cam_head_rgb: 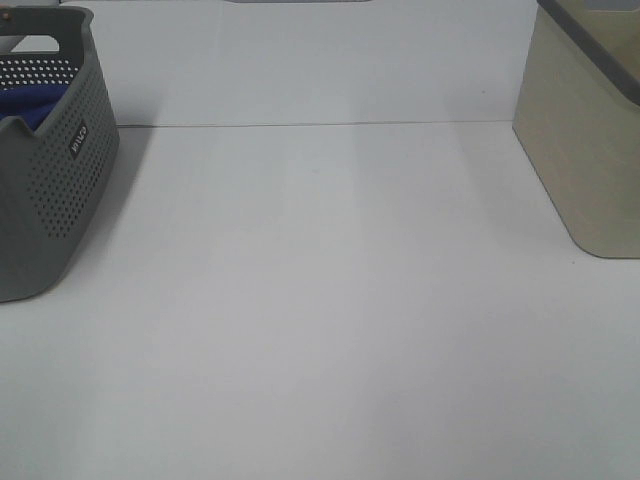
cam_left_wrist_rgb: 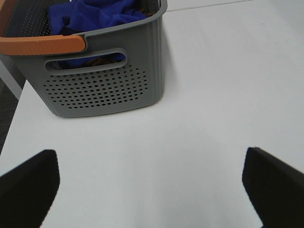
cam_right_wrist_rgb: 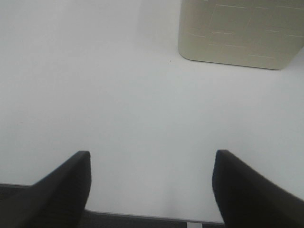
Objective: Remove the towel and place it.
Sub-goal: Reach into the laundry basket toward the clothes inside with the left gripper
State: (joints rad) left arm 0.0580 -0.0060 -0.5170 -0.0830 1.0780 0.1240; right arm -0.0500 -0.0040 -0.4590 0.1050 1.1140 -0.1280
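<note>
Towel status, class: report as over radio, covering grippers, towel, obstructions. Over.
Grippers: left gripper open, right gripper open, both empty. Blue towel bunched inside grey basket, untouched. Basket's orange handle crosses its near rim; nothing else obstructing.

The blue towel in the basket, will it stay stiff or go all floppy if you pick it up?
Probably floppy: the towel lies bunched in soft folds inside the grey basket, so it would likely droop when lifted. Thin cloth, so probably light; a fold might snag the rim.
</note>
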